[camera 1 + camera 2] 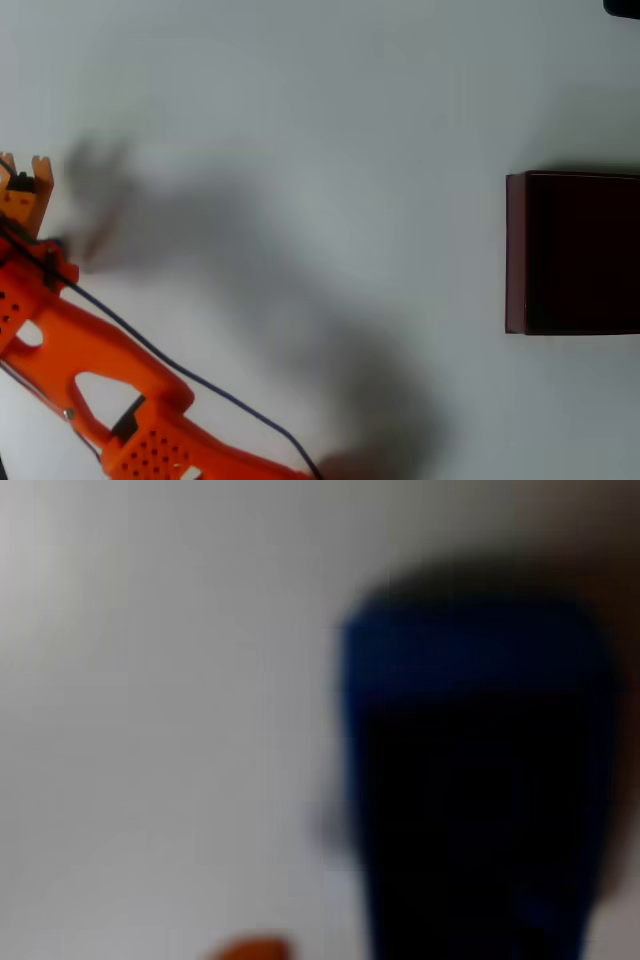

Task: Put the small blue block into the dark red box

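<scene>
- the orange arm point(110, 390) sits at the far left of the overhead view, with its fingers point(28, 175) at the left edge of the white worktop point(300, 120).
- the dark red box point(575, 252) sits at the right edge of that view, well apart from the arm. its inside looks very dark, and i cannot see anything in it.
- in the wrist view, a big blurry blue shape takes up the right half – i think this is the small blue block point(470, 730), very close to the camera. it is too fuzzy to be sure of its edges.
- a bit of orange at the bottom of the wrist view looks like part of a finger point(245, 948).
- are the fingers apart, together, or clamped on the block? i cannot tell. the overhead view shows only two orange tips at the edge, and the wrist view is too blurry.
- the step in hand looks like the pick-up part: the block is right by the fingers, at the left side, far from the box.
- the job is not done yet – the block is not in the box.
- next move, as i judge it: make sure the block is held tight, lift it, carry it all the way across the worktop to the right, stop above the box, and let go.
</scene>
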`<action>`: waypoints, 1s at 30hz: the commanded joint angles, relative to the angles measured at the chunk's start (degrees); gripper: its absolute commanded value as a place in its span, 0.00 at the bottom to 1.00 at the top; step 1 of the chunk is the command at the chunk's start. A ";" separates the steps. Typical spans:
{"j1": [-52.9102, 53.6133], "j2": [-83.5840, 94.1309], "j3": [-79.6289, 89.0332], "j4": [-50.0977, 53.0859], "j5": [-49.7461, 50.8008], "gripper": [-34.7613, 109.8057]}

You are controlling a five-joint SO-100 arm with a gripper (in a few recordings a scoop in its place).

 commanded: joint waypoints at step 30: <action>38.23 65.92 69.26 -5.62 -67.94 0.24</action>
